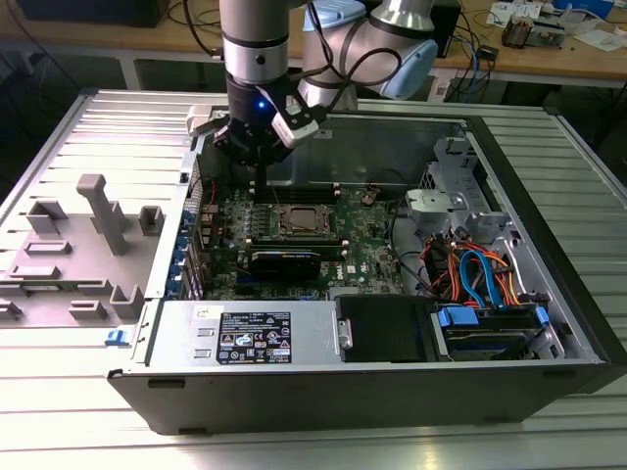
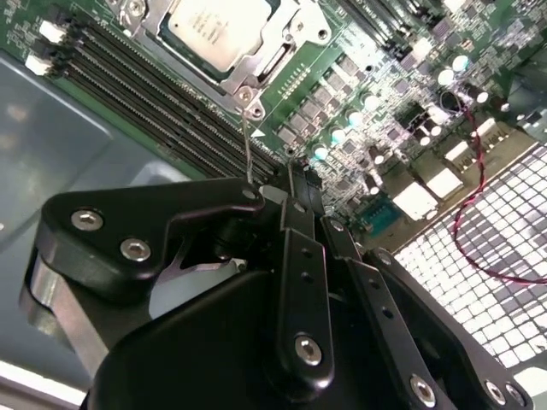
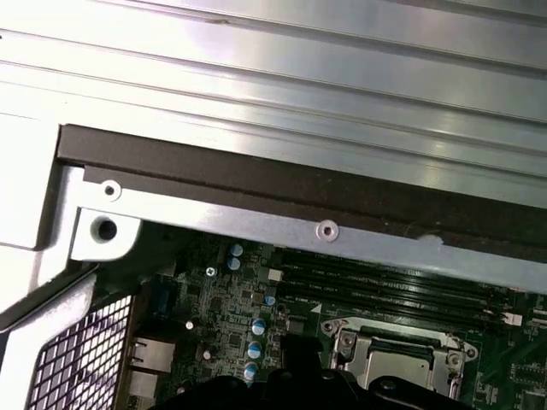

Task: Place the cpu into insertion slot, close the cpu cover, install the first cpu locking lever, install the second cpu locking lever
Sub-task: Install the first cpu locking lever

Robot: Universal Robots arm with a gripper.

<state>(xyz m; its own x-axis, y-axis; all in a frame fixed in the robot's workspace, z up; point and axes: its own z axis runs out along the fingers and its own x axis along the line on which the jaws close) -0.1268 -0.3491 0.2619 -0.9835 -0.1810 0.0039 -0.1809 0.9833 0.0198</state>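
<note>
The cpu (image 2: 218,26) lies flat in the insertion slot (image 1: 299,223) on the green motherboard (image 1: 367,250), its silver top showing. The cpu cover (image 2: 278,55) lies down around it as a silver frame. A thin wire locking lever (image 2: 247,145) stands up from the socket's corner, right beside my fingertips. My gripper (image 2: 295,175) is shut, its black fingers pressed together; I cannot tell whether they touch the lever. In the exterior view the gripper (image 1: 257,186) hangs over the board just to that view's left of the socket. The first wrist view shows the socket (image 3: 402,359) beyond the gripper (image 3: 295,350).
Long black memory slots (image 2: 145,102) run beside the socket, near the case's back wall (image 3: 256,196). A power supply (image 1: 245,333) and a drive bay with blue and orange cables (image 1: 480,284) fill the case front. A grey fixture (image 1: 88,245) stands outside the case.
</note>
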